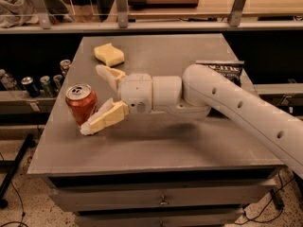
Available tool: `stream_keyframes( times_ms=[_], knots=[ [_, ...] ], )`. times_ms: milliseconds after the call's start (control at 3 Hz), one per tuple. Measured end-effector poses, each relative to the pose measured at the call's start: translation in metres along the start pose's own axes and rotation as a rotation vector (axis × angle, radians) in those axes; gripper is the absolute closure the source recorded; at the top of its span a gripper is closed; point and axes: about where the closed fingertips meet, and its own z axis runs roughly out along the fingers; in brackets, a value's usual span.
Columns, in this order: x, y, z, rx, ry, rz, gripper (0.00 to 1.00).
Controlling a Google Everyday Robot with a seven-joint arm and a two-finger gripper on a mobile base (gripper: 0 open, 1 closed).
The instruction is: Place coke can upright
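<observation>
The red coke can (81, 103) stands upright on the grey table (156, 145) near its left edge, silver top facing up. My gripper (94, 100) is open just to the right of the can. One finger (110, 74) points up and back behind the can. The other finger (104, 119) lies low in front, beside the can's base. The can sits between the spread fingers and neither finger closes on it. The white arm reaches in from the right.
A yellow sponge (109, 54) lies at the table's back left. A dark chip bag (226, 71) lies at the right behind the arm. Several dark and silver cans (40, 83) stand on a lower shelf to the left. Drawers sit under the table.
</observation>
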Motion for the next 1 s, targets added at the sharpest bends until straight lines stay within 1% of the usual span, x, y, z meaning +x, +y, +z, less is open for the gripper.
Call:
stream_keyframes(
  times_ms=[333,667,1000],
  knots=[
    [-0.005,-0.004,-0.010,-0.022,0.064,-0.069,0.00],
    [-0.004,-0.010,-0.018,-0.065,0.153,-0.129,0.00],
    [0.002,-0.015,-0.025,-0.108,0.238,-0.168,0.00]
  ],
)
